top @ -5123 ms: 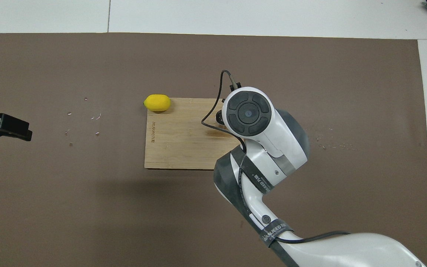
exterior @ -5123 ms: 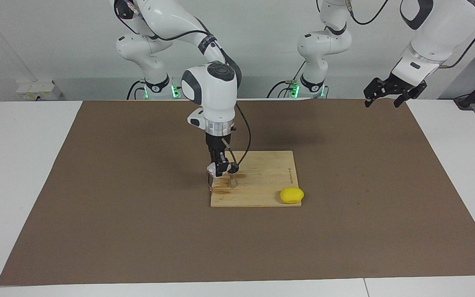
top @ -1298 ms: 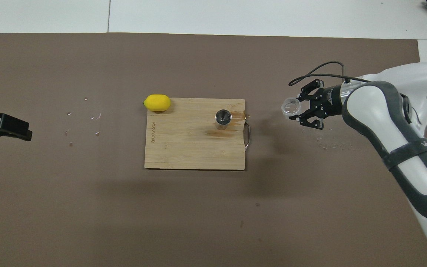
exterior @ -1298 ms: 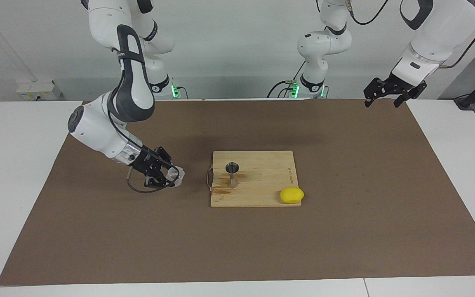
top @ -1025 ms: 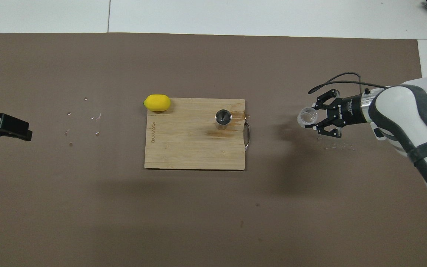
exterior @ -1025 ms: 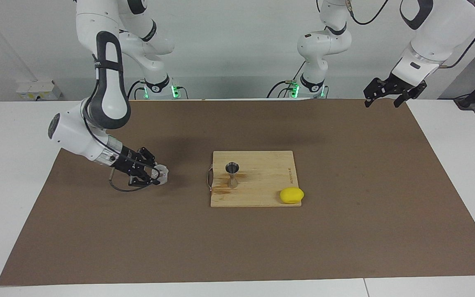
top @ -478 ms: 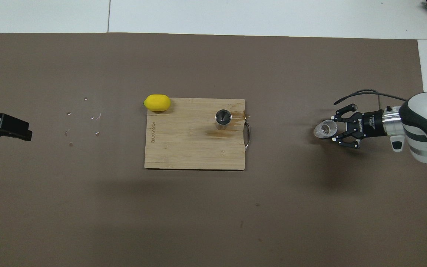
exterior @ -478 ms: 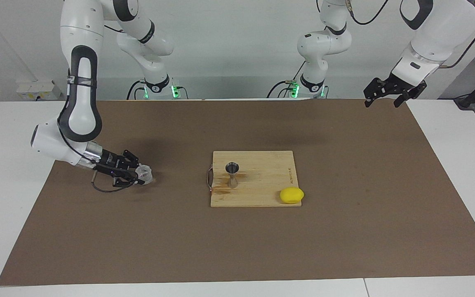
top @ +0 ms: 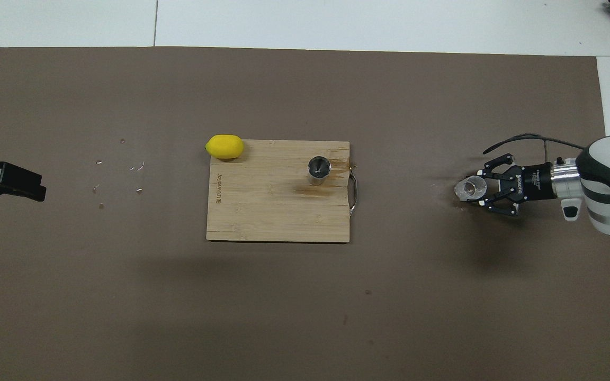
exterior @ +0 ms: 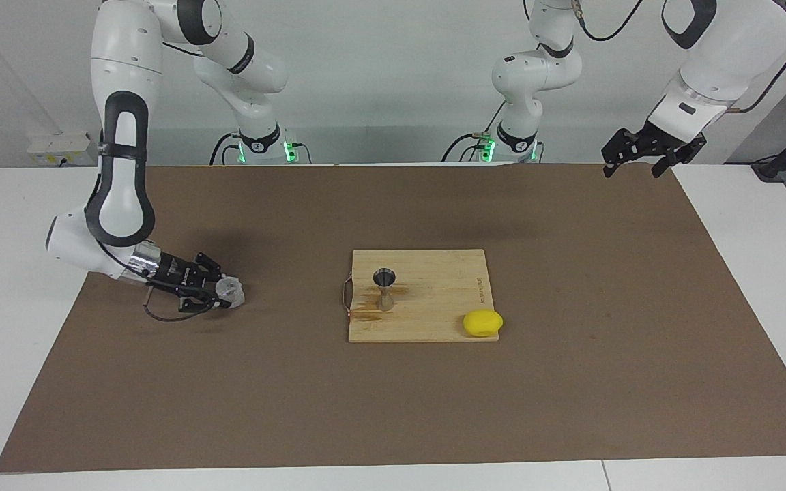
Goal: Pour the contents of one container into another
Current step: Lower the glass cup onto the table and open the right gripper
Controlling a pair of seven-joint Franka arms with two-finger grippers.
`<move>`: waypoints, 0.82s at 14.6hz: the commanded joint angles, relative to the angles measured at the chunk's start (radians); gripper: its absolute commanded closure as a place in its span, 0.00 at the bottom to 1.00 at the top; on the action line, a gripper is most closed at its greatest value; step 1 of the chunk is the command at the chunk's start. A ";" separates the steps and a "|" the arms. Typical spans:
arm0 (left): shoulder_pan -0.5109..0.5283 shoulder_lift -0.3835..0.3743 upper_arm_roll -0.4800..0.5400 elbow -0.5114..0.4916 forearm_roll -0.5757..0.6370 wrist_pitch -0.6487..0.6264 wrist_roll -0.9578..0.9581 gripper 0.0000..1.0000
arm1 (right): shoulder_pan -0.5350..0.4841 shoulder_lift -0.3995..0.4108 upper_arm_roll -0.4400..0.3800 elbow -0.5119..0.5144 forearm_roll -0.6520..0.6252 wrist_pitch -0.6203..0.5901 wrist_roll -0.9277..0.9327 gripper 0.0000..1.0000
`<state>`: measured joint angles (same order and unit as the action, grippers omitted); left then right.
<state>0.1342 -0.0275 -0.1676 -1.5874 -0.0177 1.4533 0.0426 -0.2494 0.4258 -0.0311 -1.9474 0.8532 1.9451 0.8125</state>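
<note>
A: right gripper (exterior: pixel 226 294) status?
B: low over the brown mat (exterior: pixel 570 382) at the right arm's end of the table, fingers clamped on the clear cup (exterior: pixel 231 292). Cup sits at mat level, can't tell if it's touching down

A: and the jigger (exterior: pixel 384 288)?
B: upright on the wooden cutting board (exterior: pixel 434 320), at the board's end toward the right arm, well apart from the cup. Dark wet stain on the wood just beside its base

A: anything else on the board?
B: 1 yellow lump (exterior: pixel 482 322) on the corner farthest from the robots, toward the left arm's end

A: left gripper (exterior: pixel 632 162)?
B: waiting up over the mat edge at the left arm's end, fingers spread, holding nothing
</note>
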 commanded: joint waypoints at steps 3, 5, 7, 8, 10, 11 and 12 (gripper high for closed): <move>0.007 -0.002 -0.004 -0.003 -0.005 0.004 0.007 0.00 | -0.031 -0.036 0.000 -0.025 -0.005 0.008 -0.035 0.00; 0.007 -0.002 -0.004 -0.003 -0.005 0.004 0.007 0.00 | -0.056 -0.065 0.000 -0.025 -0.070 0.009 -0.068 0.00; 0.007 -0.002 -0.004 -0.003 -0.005 0.004 0.007 0.00 | -0.067 -0.111 0.000 -0.025 -0.158 0.009 -0.140 0.00; 0.007 -0.002 -0.004 -0.003 -0.005 0.004 0.007 0.00 | -0.065 -0.139 0.000 -0.025 -0.227 0.009 -0.171 0.00; 0.007 -0.002 -0.004 -0.003 -0.005 0.004 0.007 0.00 | -0.053 -0.185 0.004 -0.022 -0.385 0.008 -0.214 0.00; 0.007 -0.002 -0.004 -0.003 -0.005 0.004 0.007 0.00 | -0.047 -0.205 0.007 -0.018 -0.448 0.008 -0.234 0.00; 0.007 -0.002 -0.004 -0.002 -0.005 0.004 0.007 0.00 | -0.028 -0.216 0.007 -0.012 -0.491 0.003 -0.258 0.00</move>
<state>0.1342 -0.0275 -0.1676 -1.5874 -0.0177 1.4533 0.0426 -0.2998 0.2551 -0.0316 -1.9444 0.4490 1.9461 0.6117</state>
